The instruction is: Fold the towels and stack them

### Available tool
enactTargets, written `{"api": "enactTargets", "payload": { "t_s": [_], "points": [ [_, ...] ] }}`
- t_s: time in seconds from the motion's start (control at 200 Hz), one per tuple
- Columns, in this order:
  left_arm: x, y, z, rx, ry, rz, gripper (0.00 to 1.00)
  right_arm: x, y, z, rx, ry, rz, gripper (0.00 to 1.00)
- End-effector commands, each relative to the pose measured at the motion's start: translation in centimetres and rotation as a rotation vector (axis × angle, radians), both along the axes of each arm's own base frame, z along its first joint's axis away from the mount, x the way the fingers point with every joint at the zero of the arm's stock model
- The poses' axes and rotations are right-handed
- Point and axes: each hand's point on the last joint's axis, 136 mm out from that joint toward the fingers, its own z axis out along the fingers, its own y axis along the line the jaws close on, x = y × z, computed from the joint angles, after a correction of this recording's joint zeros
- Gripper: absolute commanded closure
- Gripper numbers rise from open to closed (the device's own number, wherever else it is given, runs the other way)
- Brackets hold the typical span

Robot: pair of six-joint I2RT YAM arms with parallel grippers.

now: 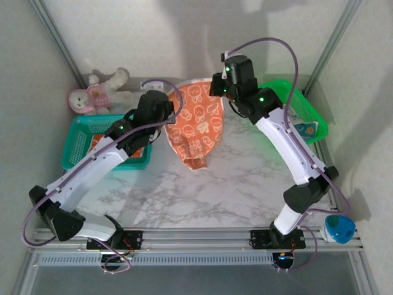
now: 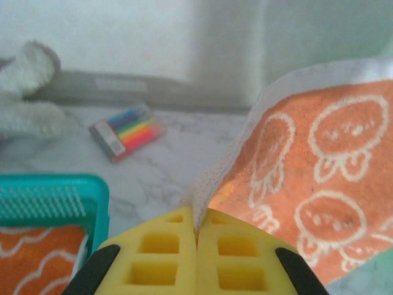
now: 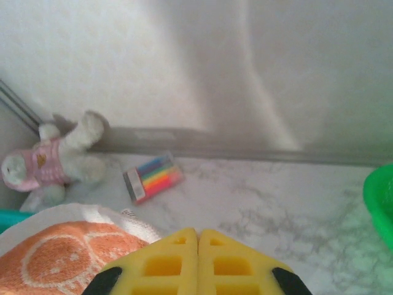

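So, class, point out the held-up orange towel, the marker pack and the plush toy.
orange towel [image 1: 196, 123]: top view, middle of its printed face.
marker pack [image 2: 127, 133]: left wrist view, centre of the pack.
plush toy [image 3: 42, 165]: right wrist view, its pink top.

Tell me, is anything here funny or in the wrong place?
Nothing is spilled or broken. A marker pack and a plush toy lie at the back, strays for a towel job. The orange towel hangs droopy, pinched by the left end effector.
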Motion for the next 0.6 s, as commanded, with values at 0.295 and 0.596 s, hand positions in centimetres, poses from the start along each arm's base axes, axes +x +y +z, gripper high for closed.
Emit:
{"api": "enactTargets", "payload": {
  "t_s": [0.295,0.596],
  "points": [
    [4.9,-1.0,11.1,0.087,-0.228,-0.018,1.00,0.8,-3.8,11.3,0.126,-0.300,-0.046,1.00],
    [2.1,-3.0,14.8,0.036,-0.279,-0.125,1.00,-3.0,-4.1,14.0,0.191,-0.307,0.036,1.00]
  ]
}}
